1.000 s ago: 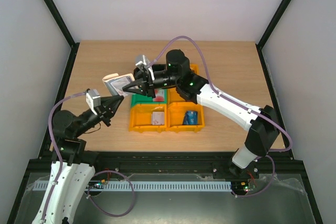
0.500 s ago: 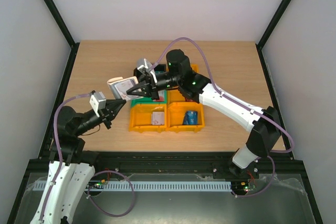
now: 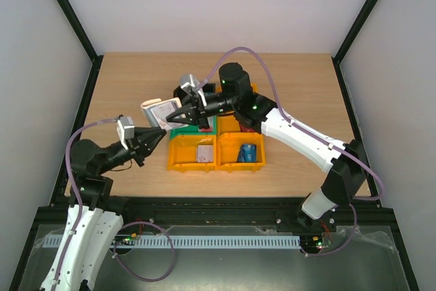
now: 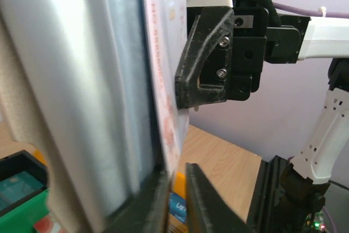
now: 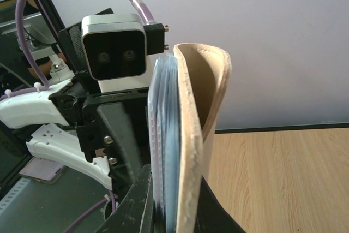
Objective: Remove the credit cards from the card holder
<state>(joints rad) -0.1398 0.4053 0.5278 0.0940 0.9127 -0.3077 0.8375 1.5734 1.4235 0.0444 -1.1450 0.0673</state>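
Observation:
The card holder (image 3: pixel 157 110), pale grey-blue with tan edges, hangs above the table left of the bins. My right gripper (image 3: pixel 178 114) is shut on it. In the right wrist view its fingers clamp the tan sleeve (image 5: pixel 191 107) with blue-edged credit cards (image 5: pixel 163 113) inside. My left gripper (image 3: pixel 162 133) is slightly open, and its tips touch the holder's lower corner. In the left wrist view a white-pink card (image 4: pixel 163 75) sticks out of the holder (image 4: pixel 92 80) and ends right at the left gripper (image 4: pixel 177 170).
Several orange bins (image 3: pixel 178 161) (image 3: pixel 231 163) and a green bin (image 3: pixel 178 129) sit mid-table under the right arm. They hold a white-pink card (image 3: pixel 204 152), a blue card (image 3: pixel 248 152) and a red card (image 3: pixel 206 125). Black frame posts border the table.
The left gripper moved right, to the holder's lower corner. The right gripper tightened on the holder and shifted it slightly right.

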